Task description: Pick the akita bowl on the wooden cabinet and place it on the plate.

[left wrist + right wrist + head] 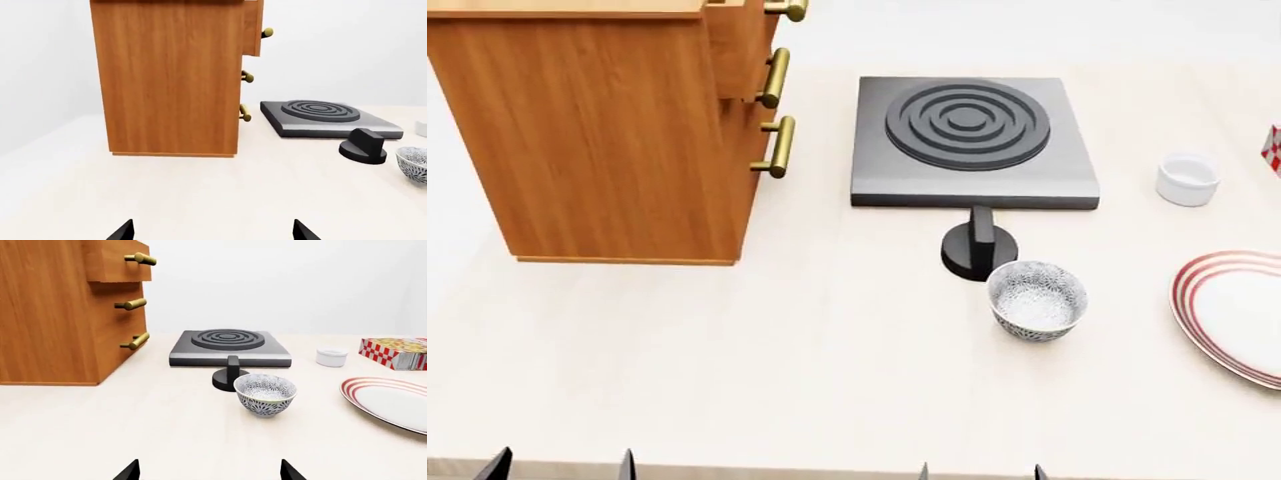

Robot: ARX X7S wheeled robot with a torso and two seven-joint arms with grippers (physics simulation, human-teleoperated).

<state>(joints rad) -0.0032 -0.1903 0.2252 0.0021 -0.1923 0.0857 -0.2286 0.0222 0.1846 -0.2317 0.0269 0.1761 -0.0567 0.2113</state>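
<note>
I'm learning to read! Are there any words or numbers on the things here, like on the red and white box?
No words or numbers can be read anywhere.
The red-and-white box: only a checked pattern and a blurry picture, no letters I can make out.
The stove, the knob, the patterned bowl, the plate, the white cup and the wooden cabinet: no writing.

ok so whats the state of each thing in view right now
akita bowl: upright, empty, on the table beside the stove knob, not on the plate
plate: flat, empty
wooden cabinet: top drawer pulled out a little, lower ones shut
hotplate: nothing on it
white cup: upright
left end effector: open, empty
right end effector: open, empty
</note>
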